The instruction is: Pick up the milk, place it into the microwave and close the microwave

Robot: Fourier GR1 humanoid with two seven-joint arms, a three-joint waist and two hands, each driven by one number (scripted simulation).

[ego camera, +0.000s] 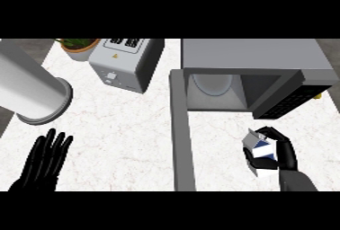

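A white and blue milk carton (259,150) is held in my right hand (282,150), whose fingers and thumb curl round it, at the lower right in front of the microwave. The grey microwave (256,56) stands at the upper right with its cavity (225,92) showing a round glass plate inside. Its door (181,130) is swung open and runs down the view just left of the carton. My left hand (43,161) rests open at the lower left with its fingers straight, far from the carton.
A silver toaster (126,63) stands at the upper middle, with a potted plant (79,47) behind it on the left. A large white cylinder (30,87) stands at the upper left. The white marble counter (119,143) spreads between the two hands.
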